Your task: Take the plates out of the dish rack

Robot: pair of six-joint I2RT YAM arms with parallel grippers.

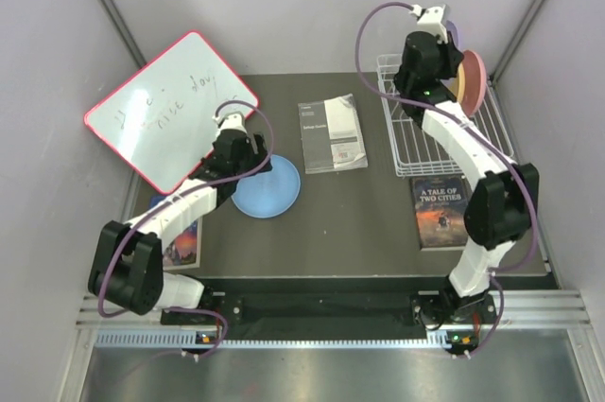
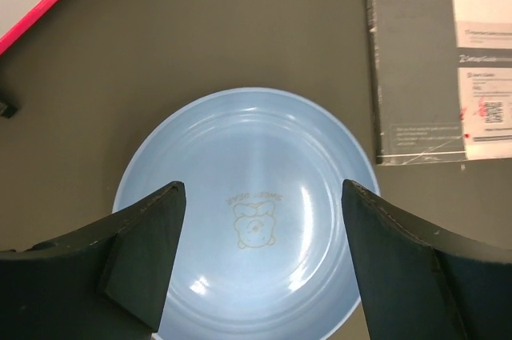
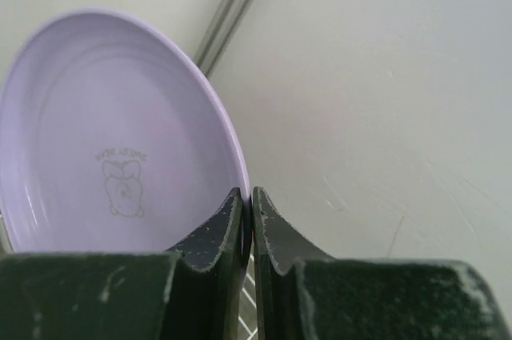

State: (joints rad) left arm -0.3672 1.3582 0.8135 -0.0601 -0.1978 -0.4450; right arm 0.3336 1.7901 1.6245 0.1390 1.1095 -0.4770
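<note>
Meanwhile, the left gripper (image 2: 264, 190) hung low over the light blue plate (image 2: 248, 220), its fingers (image 2: 152, 228) spread wide and holding nothing. The plate lay flat on the dark table (image 1: 359, 213), just left of a Setup Guide booklet (image 1: 332, 134) and near a red-framed whiteboard (image 1: 170, 109). At the far right corner, the right gripper (image 3: 244, 200) had its fingers pinched almost together on the rim of the lavender plate (image 3: 112, 132), which it held on edge above the far end of the white wire dish rack (image 1: 416, 147). The pink plate (image 1: 476, 80) and the orange plate (image 1: 461, 76) stood upright side by side at the rack's far right end. A copy of A Tale of Two Cities (image 1: 440, 210) lay just in front of the rack.
</note>
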